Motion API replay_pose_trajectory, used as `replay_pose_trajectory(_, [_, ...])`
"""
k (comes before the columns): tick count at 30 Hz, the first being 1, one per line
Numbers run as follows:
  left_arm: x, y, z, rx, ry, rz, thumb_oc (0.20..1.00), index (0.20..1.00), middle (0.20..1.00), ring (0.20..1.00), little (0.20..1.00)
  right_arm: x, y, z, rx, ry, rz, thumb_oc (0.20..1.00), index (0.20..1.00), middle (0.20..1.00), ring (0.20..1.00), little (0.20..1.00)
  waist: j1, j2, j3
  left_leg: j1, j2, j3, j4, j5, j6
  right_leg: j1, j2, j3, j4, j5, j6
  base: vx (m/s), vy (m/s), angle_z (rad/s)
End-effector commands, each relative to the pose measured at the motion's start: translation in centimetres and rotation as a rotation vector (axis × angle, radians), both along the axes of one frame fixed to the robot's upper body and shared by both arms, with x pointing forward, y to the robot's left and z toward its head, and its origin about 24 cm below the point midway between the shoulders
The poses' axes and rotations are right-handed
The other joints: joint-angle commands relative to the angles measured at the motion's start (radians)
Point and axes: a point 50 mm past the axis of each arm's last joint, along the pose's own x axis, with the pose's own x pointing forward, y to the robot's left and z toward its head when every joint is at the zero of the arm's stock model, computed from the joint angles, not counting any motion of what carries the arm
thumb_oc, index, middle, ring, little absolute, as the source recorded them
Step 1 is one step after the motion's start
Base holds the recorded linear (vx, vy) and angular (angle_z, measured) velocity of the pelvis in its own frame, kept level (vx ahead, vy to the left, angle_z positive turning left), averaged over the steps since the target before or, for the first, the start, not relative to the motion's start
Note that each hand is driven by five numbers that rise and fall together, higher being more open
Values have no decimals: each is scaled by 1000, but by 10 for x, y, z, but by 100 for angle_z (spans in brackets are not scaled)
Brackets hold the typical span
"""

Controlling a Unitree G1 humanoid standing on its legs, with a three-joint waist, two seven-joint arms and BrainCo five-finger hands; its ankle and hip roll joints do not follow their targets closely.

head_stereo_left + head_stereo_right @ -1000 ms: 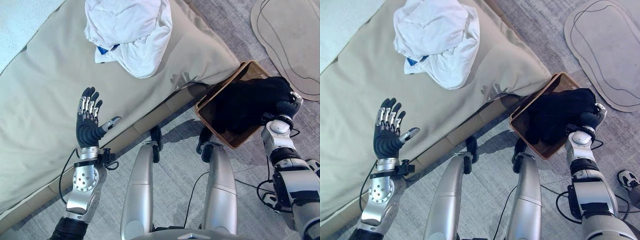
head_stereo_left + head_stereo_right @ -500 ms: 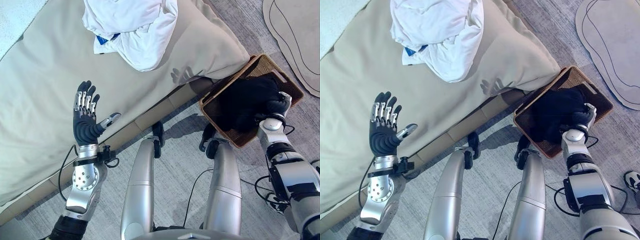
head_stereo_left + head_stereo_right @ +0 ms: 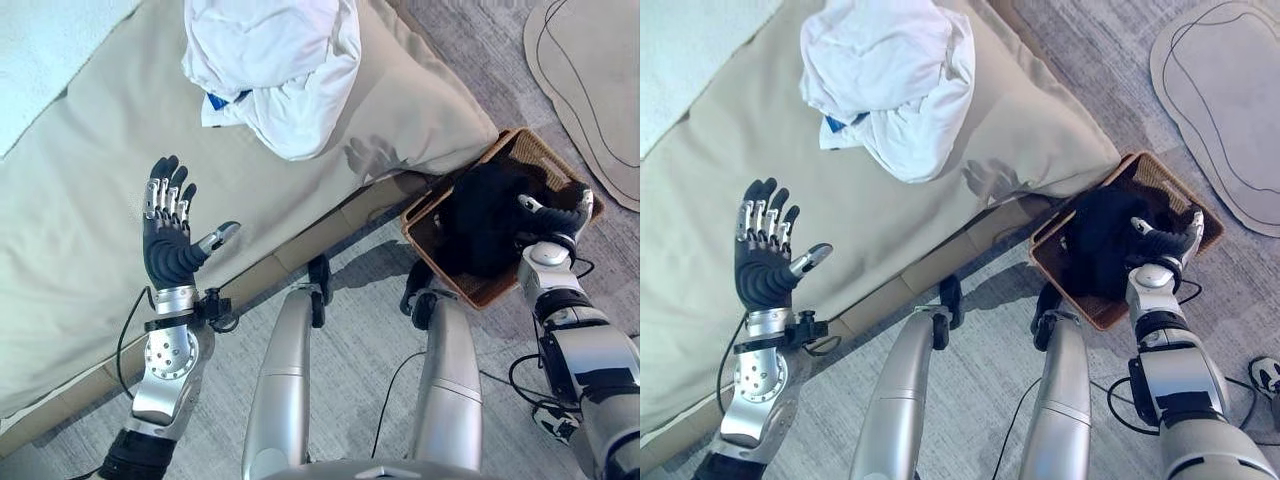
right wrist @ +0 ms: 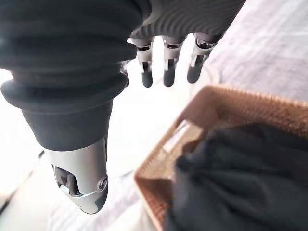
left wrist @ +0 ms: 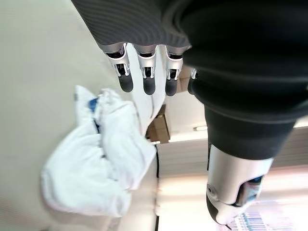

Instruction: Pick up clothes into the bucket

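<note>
The black garment point(image 3: 490, 215) lies in the wicker basket point(image 3: 430, 222) under the spread, empty right hand point(image 3: 560, 214). The white shirt point(image 3: 275, 65) sits crumpled on the bed point(image 3: 90, 200); soft, light, best gathered at its bunched folds. The left hand point(image 3: 168, 240) hovers spread.

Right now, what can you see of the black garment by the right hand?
The black garment is a dark, soft-looking cloth bunched in a heap inside the brown woven basket, which stands on the grey floor beside the bed. It fills most of the basket and lies below the rim. The right hand, fingers straight, is over its far side, not gripping it.
</note>
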Motion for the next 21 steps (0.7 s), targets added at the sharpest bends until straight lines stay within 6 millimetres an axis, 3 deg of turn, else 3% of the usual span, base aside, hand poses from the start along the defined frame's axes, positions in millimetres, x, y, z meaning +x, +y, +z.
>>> replay_pose_trajectory(1, [-2,4,10,57,-96,52,1000,1000,1000,1000,1000,-7,2,3,61,-180,-2,1000,1000,1000,1000,1000,-45,5,-11,50,15,-7,-128,47,3,105,-6,46,-254,159,101,81,14,-3])
replay_pose_trajectory(2, [-2,4,9,58,-94,52,1000,1000,1000,1000,1000,-7,2,2,62,-178,-2,1000,1000,1000,1000,1000,-43,4,-15,66,15,-15,-130,23,-4,118,-3,49,-251,136,110,-55,31,-4])
replay_pose_trajectory(3, [0,5,8,62,-86,62,1000,1000,1000,1000,1000,-9,7,-2,102,-215,15,1000,1000,1000,1000,1000,-50,0,-9,73,15,-5,-157,54,2,130,-8,39,-287,172,107,14,14,-5])
replay_pose_trajectory(10, [14,17,-5,164,-15,163,1000,1000,1000,1000,1000,-26,48,-28,216,-326,200,1000,1000,1000,1000,1000,-86,-49,2,225,12,-1,-317,106,-4,298,-14,9,-486,257,130,37,15,-5])
replay_pose_trajectory(12, [21,22,-4,247,-8,221,1000,1000,1000,1000,1000,-36,65,-32,230,-365,290,1000,1000,1000,1000,1000,-98,-63,4,268,12,-6,-353,120,-8,352,-17,-5,-537,277,136,69,9,-7])
replay_pose_trajectory(14, [28,27,0,339,-12,276,1000,1000,1000,1000,1000,-51,69,-36,213,-370,355,1000,1000,1000,1000,1000,-111,-77,5,297,12,-11,-384,131,-12,398,-20,-24,-578,292,143,66,-3,-3])
replay_pose_trajectory(18, [47,37,5,500,6,377,1000,1000,1000,1000,1000,-68,82,-44,184,-337,477,1000,1000,1000,1000,1000,-131,-97,5,309,12,-18,-379,130,-14,434,-22,-32,-602,297,144,53,14,2])
replay_pose_trajectory(21, [71,46,10,663,46,468,1000,1000,1000,1000,1000,-76,92,-44,127,-303,578,1000,1000,1000,1000,1000,-149,-112,12,296,11,-22,-333,114,-12,431,-22,-23,-575,281,140,29,30,4])
